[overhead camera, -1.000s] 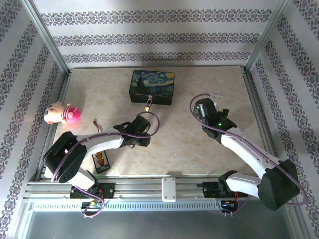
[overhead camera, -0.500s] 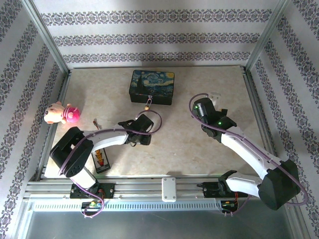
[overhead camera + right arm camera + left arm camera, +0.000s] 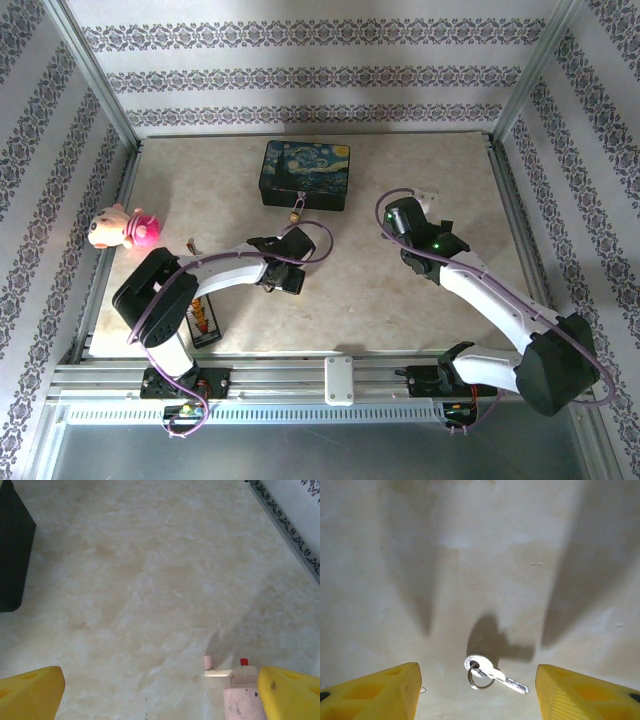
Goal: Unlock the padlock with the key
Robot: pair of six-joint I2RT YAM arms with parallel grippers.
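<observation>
The left gripper [image 3: 481,702] sits low over the table [image 3: 470,555] with its yellow fingers [image 3: 395,690] partly spread. The key [image 3: 495,673], small and silvery on a ring, lies flat between the tips, touching neither. The right gripper [image 3: 160,697] is spread wider and holds nothing, with a pale pink bottle [image 3: 241,697] just beside one finger. Beyond the left gripper the padlock [image 3: 297,212] lies at the near face of the dark starry box [image 3: 305,170] — whether hooked to it cannot be told — and a plush toy [image 3: 122,227] rests well off to the left.
</observation>
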